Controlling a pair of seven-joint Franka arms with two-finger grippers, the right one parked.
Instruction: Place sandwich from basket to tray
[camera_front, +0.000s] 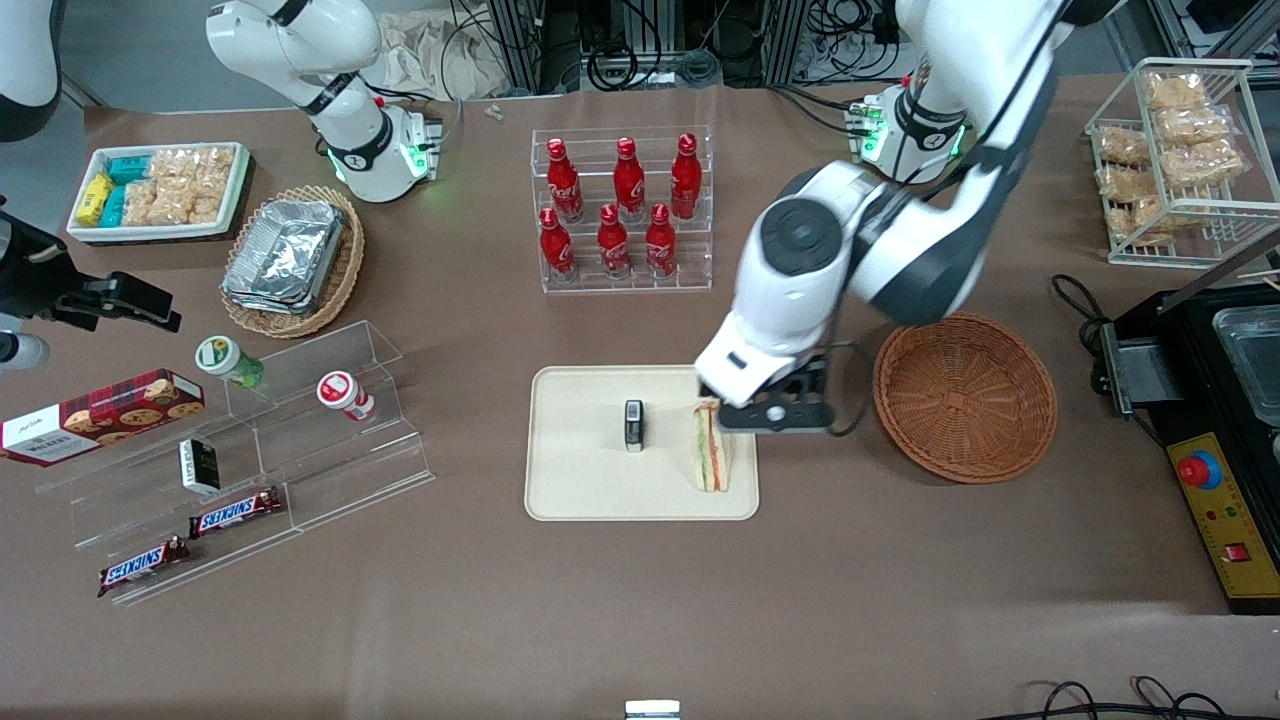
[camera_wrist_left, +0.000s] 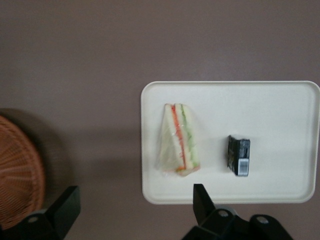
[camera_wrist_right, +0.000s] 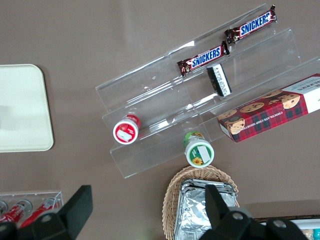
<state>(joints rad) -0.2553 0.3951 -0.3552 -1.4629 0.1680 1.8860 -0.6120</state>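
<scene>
Sandwich (camera_front: 712, 450) (camera_wrist_left: 178, 140): lying on the tray (camera_front: 580, 495) (camera_wrist_left: 280, 100), at the tray's end nearest the basket (camera_front: 965, 397) (camera_wrist_left: 17, 175), layered filling edge showing; nothing grips it. Tray: cream, on the brown table (camera_front: 640, 600), also bearing a small dark packet (camera_front: 634, 425) (camera_wrist_left: 238, 155) near its middle, apart from the sandwich. Basket: reddish-brown wicker, beside the tray toward the working arm's end, nothing in it. Gripper (camera_front: 775, 412) (camera_wrist_left: 135, 202): raised over the tray's basket-side edge, high above the sandwich; released, fingers (camera_wrist_left: 202, 197) spread wide with the sandwich seen between them below, holding nothing. Also on the table: rack of red bottles (camera_front: 622, 210), farther from the camera than the tray.
</scene>
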